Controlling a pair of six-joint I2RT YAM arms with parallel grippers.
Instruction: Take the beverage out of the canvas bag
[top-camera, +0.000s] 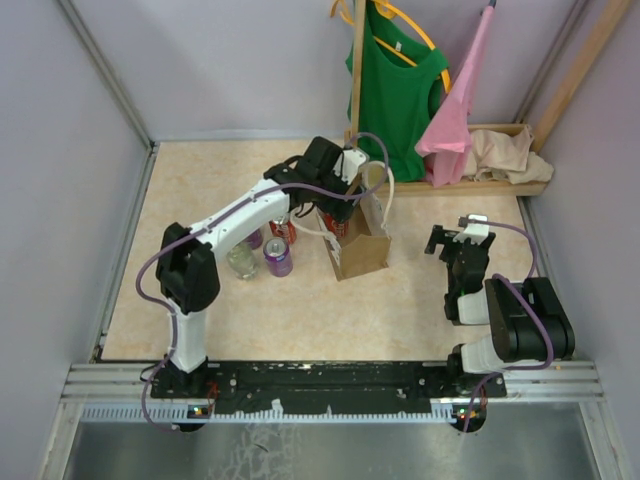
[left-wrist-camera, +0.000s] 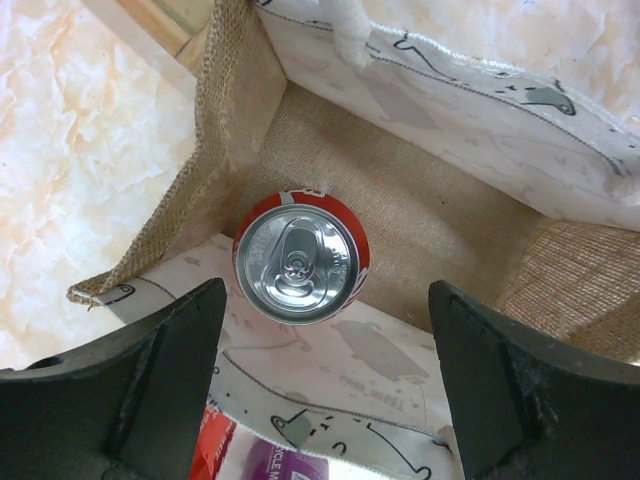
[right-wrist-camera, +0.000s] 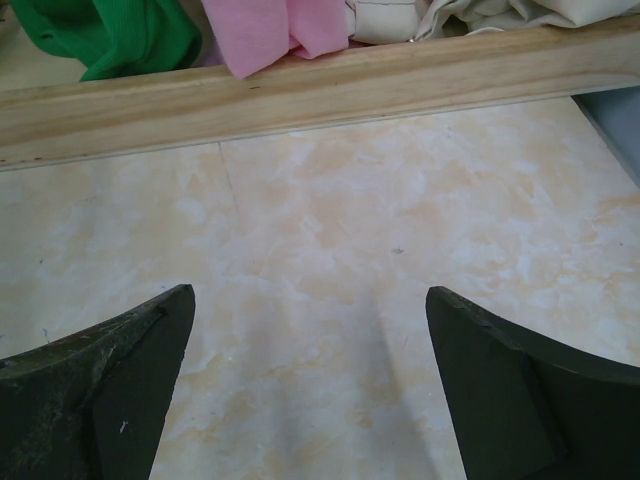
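Nearest me the right claw (right-wrist-camera: 308, 292) gapes wide and empty over the table (right-wrist-camera: 320, 210), further in the left claw (left-wrist-camera: 325, 287) hangs wide open above the bag (top-camera: 360, 248), a red can (left-wrist-camera: 300, 258) upright inside, rack (top-camera: 500, 187) behind.

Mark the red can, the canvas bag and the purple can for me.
red can (left-wrist-camera: 301, 258): left wrist view, centre of its silver lid.
canvas bag (top-camera: 362, 252): top external view, tan outer side wall.
purple can (top-camera: 278, 260): top external view, purple body.
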